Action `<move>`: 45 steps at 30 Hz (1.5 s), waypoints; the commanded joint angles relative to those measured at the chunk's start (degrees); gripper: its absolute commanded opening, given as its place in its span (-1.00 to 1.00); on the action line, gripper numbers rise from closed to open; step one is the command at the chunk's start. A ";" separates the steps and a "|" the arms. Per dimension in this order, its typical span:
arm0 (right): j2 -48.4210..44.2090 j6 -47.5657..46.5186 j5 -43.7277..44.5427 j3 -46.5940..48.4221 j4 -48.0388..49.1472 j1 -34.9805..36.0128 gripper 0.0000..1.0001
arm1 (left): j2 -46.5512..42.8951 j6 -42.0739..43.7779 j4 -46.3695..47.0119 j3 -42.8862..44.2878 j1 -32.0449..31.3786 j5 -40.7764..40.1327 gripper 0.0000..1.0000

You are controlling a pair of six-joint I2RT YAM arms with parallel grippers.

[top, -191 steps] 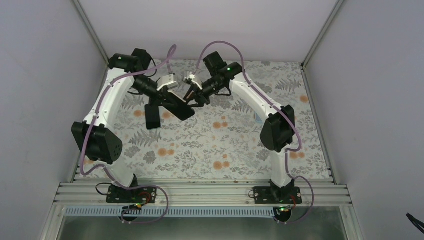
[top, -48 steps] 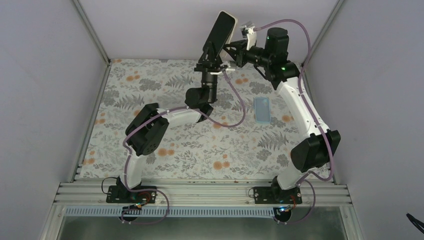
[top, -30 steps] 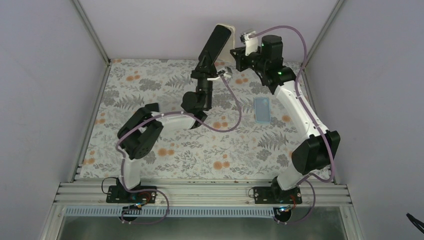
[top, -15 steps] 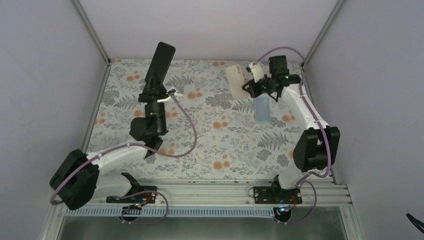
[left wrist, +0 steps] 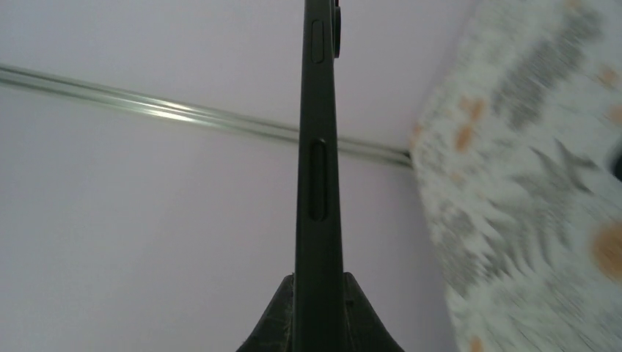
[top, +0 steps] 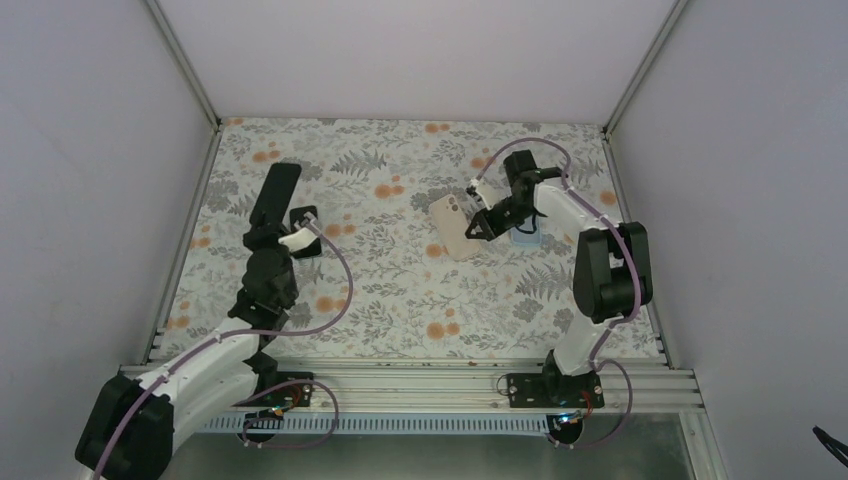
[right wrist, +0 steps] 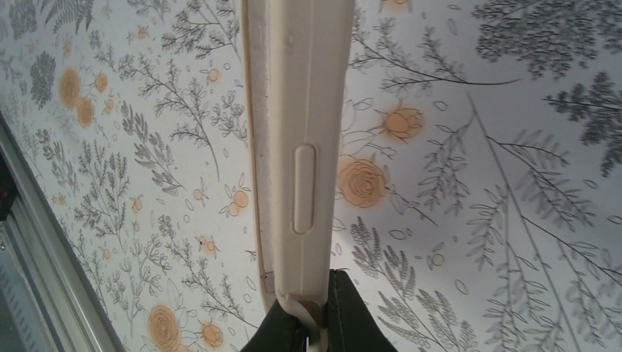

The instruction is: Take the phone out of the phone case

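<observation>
- We see the phone (top: 275,197) out of the phone case (top: 452,228). They are well apart and each arm has one, so we judge the separation itself done.
- The left gripper (top: 267,235) has its fingers clamped on the phone's lower end. The phone is bare, black and stands up off the floral mat (top: 400,300), near the mat's 9 o'clock edge.
- We judge it is held edge-on by one end so the handset stays clear of the mat and of the other arm. The left wrist view shows only its thin side, with two side buttons and a camera bump at 12 o'clock.
- The right gripper (top: 476,226) has its fingers pinched on one long side of the beige case. The case sits just off the mat's centre toward 2 o'clock, low over the mat.
- We cannot tell whether the case's far end touches the mat.
- We judge the low, flat hold suits laying the case down. The right wrist view shows a moulded button cover on its side wall.
- A light blue slab (top: 525,240) lies flat on the mat at 3 o'clock from the case, partly under the right arm. We cannot tell what it is.
- We can read no brand, logo or text on the phone, the case, the slab or the arms.
- The mat has printed ferns and orange flowers only.
</observation>
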 commanded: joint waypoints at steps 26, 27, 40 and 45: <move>6.14 1.18 6.63 7.02 -10.34 2.72 0.36 | 31.52 -14.81 -21.42 0.11 17.62 7.56 -0.60; 5.51 0.60 7.53 7.44 -12.04 2.67 0.54 | 30.80 -15.29 -25.34 0.84 17.62 9.25 -0.53; -4.10 -4.78 19.46 13.44 -22.98 2.57 1.00 | 22.31 -20.72 -66.20 11.17 17.71 20.29 0.70; -9.63 -4.02 29.50 13.51 -21.48 2.30 1.00 | 14.99 -21.51 -86.39 22.10 17.71 33.52 1.00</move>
